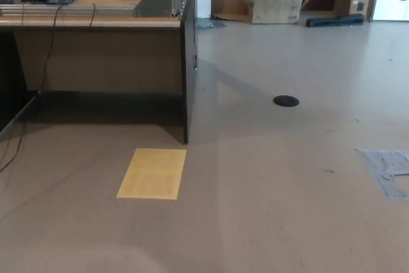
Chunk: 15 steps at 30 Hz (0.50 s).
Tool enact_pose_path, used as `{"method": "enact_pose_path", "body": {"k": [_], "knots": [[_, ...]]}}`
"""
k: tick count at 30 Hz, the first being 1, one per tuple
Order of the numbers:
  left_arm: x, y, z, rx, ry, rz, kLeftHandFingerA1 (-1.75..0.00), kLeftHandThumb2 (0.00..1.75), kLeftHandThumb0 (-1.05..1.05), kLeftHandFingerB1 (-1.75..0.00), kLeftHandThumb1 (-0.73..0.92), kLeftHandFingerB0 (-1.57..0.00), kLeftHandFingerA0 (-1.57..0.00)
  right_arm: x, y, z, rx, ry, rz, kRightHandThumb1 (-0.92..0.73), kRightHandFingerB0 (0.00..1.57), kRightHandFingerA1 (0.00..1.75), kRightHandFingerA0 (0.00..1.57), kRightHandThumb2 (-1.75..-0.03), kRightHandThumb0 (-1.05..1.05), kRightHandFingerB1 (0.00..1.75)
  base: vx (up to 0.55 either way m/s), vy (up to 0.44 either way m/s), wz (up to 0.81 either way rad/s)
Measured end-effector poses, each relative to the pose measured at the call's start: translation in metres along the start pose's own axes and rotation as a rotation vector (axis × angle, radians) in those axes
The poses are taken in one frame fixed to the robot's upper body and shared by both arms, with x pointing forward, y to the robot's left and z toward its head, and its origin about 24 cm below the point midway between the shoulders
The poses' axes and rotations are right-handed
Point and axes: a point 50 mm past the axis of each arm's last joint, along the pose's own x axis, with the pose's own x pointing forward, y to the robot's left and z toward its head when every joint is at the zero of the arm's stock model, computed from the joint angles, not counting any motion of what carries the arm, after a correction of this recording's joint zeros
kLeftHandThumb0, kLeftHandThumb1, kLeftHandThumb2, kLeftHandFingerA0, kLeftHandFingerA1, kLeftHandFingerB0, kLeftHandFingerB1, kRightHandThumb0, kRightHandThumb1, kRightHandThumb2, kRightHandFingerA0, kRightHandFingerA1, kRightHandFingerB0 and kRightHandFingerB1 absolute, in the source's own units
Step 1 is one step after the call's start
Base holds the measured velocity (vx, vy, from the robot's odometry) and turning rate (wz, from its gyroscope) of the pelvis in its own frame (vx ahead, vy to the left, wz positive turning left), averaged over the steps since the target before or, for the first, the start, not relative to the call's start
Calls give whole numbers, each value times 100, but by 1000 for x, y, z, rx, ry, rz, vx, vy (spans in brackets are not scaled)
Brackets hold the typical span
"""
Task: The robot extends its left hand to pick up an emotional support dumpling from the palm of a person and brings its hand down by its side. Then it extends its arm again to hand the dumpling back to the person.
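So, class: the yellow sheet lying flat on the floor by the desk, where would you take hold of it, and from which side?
The yellow sheet lies flat, so nothing stands up to grip. Probably pinch its near edge, coming from the open floor; the desk crowds its far side.

desk rear-L | sheet before desk | box rear-R

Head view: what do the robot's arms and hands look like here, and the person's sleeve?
Nothing to describe: no arm or hand of the robot shows, and no person or dumpling. The frame holds only the floor with a yellow sheet, a dark round disc, a desk and cardboard boxes.
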Motion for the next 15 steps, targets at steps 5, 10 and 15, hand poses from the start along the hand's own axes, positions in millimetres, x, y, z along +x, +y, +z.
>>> {"method": "enact_pose_path", "body": {"k": [5,10,15], "knots": [[0,5,6,-12,-53,-14,-51,100,-26,-49,49,-10,-11,0,-6,3,-4,-53,-14,-78,36,38,46,-64,-79,33,0,0,0],[-1,13,10,-55,-97,0,-50,96,-29,-49,44,-7,-8,-1,-8,4,-3,-85,-18,-78,35,37,45,-64,-80,33,0,0,0],[3,19,30,-88,-202,16,-50,95,-28,-49,41,-8,-8,4,-11,15,-5,-139,-25,-78,35,37,45,-64,-80,32,0,0,0]]}}
